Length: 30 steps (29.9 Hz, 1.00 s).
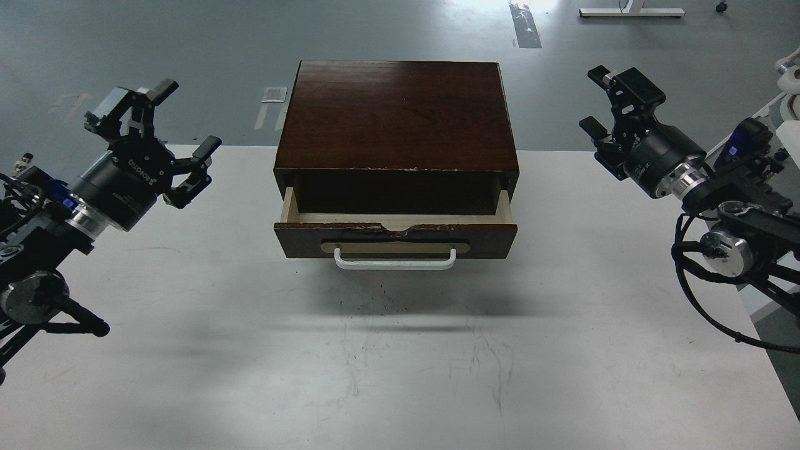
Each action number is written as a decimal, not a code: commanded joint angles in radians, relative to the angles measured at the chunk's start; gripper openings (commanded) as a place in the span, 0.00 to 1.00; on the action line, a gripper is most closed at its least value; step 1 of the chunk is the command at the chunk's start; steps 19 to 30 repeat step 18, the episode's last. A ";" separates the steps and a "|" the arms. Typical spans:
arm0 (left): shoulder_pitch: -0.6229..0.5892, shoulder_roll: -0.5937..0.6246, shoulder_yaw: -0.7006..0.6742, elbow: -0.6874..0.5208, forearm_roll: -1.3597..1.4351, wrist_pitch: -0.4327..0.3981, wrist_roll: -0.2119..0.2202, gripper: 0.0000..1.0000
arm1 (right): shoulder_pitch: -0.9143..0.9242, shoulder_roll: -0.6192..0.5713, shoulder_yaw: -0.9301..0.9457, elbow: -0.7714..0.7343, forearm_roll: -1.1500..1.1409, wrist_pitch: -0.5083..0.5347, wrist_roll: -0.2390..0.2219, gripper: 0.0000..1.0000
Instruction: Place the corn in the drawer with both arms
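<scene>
The dark brown wooden box (397, 112) stands at the back middle of the white table. Its drawer (487, 235) is pulled partly out, with the white bar handle (394, 261) facing me. The inside of the drawer is in dark shadow and the corn does not show. My left gripper (186, 116) is open and empty, held above the table's left edge, well left of the box. My right gripper (592, 100) is open and empty, held to the right of the box near the table's back right.
The white table (400, 362) has faint scuff marks in front of the drawer. Grey floor lies beyond the table's back edge. A white frame (765, 290) stands off the right side of the table.
</scene>
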 commanded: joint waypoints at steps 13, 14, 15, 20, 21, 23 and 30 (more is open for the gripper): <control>0.032 -0.050 -0.024 0.003 0.026 0.000 0.000 0.99 | -0.076 0.049 0.022 -0.028 0.143 0.034 0.000 1.00; 0.033 -0.051 -0.026 0.003 0.031 0.000 0.000 0.99 | -0.076 0.052 0.022 -0.028 0.143 0.034 0.000 1.00; 0.038 -0.051 -0.026 0.003 0.035 0.000 0.000 0.99 | -0.076 0.060 0.022 -0.028 0.143 0.034 0.000 1.00; 0.040 -0.051 -0.026 0.003 0.035 0.000 0.000 0.99 | -0.076 0.061 0.028 -0.025 0.143 0.034 0.000 1.00; 0.040 -0.051 -0.026 0.003 0.035 0.000 0.000 0.99 | -0.076 0.061 0.028 -0.025 0.143 0.034 0.000 1.00; 0.040 -0.051 -0.026 0.003 0.035 0.000 0.000 0.99 | -0.076 0.061 0.028 -0.025 0.143 0.034 0.000 1.00; 0.040 -0.051 -0.026 0.003 0.035 0.000 0.000 0.99 | -0.076 0.061 0.028 -0.025 0.143 0.034 0.000 1.00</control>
